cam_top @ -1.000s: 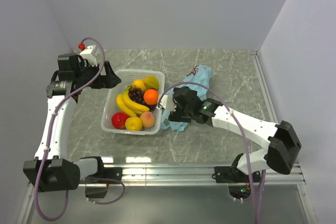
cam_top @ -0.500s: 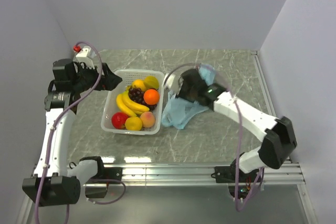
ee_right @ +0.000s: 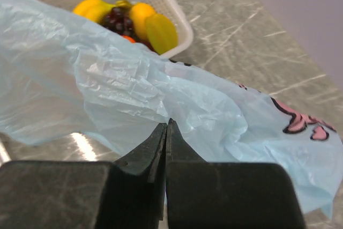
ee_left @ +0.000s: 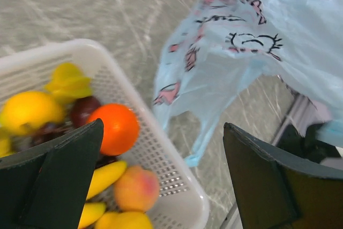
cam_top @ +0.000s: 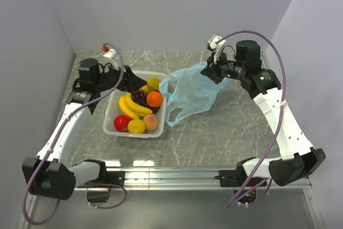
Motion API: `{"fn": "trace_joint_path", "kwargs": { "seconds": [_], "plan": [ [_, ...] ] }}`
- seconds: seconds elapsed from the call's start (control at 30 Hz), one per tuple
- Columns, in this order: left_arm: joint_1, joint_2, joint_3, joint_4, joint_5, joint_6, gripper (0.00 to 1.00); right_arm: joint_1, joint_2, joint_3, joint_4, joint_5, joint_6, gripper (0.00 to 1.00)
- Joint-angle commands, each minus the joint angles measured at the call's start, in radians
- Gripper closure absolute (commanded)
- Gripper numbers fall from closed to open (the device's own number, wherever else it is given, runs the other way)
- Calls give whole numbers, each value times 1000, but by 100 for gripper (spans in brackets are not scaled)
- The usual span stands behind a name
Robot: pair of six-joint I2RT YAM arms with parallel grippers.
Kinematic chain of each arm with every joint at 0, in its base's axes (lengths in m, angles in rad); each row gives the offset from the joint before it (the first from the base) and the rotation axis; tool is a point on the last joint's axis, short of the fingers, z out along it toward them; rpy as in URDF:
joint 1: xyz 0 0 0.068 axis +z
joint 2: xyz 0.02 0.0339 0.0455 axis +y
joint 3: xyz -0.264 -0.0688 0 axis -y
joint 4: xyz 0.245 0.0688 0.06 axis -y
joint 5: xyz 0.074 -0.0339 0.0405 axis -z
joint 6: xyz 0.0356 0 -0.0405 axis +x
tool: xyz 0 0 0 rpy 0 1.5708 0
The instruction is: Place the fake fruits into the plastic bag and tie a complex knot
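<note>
Several dark-pink prints (ee_left: 252,41) on plastic bag (ee_left: 214,81), possibly cartoon faces.

1 white latticed basket (cam_top: 136,134) (rectangular, rounded corners) stands on the grey marbled table (cam_top: 230,132), directly below and ahead of the left gripper (cam_top: 128,82).

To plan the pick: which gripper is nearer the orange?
Left. The left gripper hovers open over the basket rim, near the orange; the right gripper holds the plastic bag, farther off.
</note>
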Motion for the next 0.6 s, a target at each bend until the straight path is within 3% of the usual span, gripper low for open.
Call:
{"fn": "trace_joint_path", "kwargs": {
  "seconds": [0.0,0.17,0.37,0.57],
  "plan": [
    [-125,56,48,74,-29,44,1,-55,-22,6,1,-184,103,100],
    [-269,157,44,150,-46,83,1,-123,-22,20,23,-295,198,100],
    [-358,226,2,357,85,21,0,-163,-11,-6,47,-376,296,100],
    [-423,291,4,385,71,21,1,-194,27,-26,101,-477,400,100]
  ]
}}
